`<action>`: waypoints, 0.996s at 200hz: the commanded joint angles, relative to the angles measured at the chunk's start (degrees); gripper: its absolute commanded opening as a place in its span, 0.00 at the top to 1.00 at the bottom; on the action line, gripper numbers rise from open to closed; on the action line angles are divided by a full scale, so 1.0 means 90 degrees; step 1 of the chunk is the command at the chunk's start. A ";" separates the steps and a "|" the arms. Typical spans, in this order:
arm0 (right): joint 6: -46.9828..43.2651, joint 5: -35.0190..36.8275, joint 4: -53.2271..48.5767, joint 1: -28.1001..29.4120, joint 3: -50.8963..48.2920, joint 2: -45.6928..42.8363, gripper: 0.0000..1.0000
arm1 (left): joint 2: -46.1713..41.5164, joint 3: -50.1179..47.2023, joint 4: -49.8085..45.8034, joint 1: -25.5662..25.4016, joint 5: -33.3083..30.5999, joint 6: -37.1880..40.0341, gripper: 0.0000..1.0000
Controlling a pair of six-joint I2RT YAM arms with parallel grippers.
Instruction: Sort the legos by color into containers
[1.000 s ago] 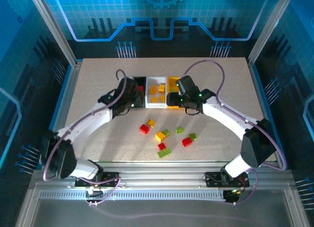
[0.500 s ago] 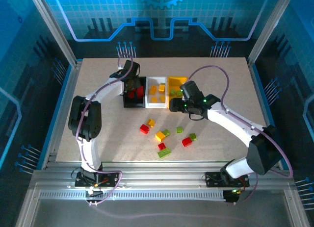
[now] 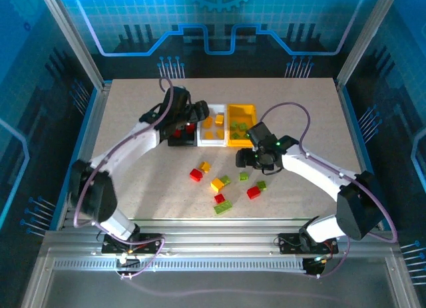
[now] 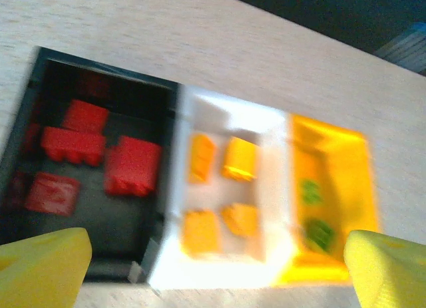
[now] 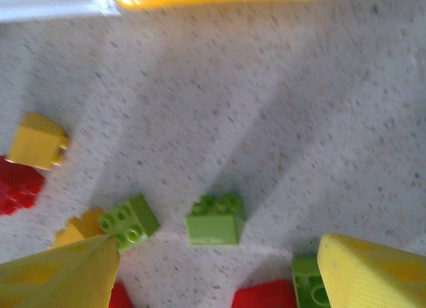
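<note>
1. The left pincer point(image 4: 216, 276) hovers wide open and empty above the near edge of three joined bins.
2. The black plastic bin point(image 4: 106, 72) holds red bricks point(image 4: 133, 165), the white plastic bin point(image 4: 229, 108) holds yellow-orange bricks point(image 4: 238, 158), and the yellow-orange plastic bin point(image 4: 329, 138) holds lime green bricks point(image 4: 319, 233).
3. The right pincer point(image 5: 213, 275) is wide open and empty above the speckled surface point(image 5: 266, 88). A small lime green brick point(image 5: 214, 220) lies just ahead of its gap, with other loose bricks point(image 3: 217, 185) near.

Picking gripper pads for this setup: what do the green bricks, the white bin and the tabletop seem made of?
The green bricks look like hard moulded plastic: crisp edges, round studs, slight sheen. The white bin seems smooth thin-walled plastic, though that view is blurred. The tabletop looks matte and speckled, perhaps laminate or stone-effect board; I cannot tell which.
</note>
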 commanded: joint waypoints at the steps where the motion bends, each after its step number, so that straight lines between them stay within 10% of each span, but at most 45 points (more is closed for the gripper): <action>1: -0.0051 0.0000 -0.0366 -0.0086 -0.0155 0.0042 0.20 | -0.0653 -0.0814 0.0462 -0.0496 0.0289 -0.0155 0.01; 86: -0.0615 -0.0284 0.0473 0.0262 0.0082 0.1140 0.25 | -0.2710 -0.4099 0.0964 -0.1030 0.0217 -0.1106 0.01; 199: -0.0747 0.0053 0.0109 0.0354 0.0718 0.1300 0.63 | -0.3072 -0.4512 0.0545 -0.1010 -0.0049 -0.1215 0.01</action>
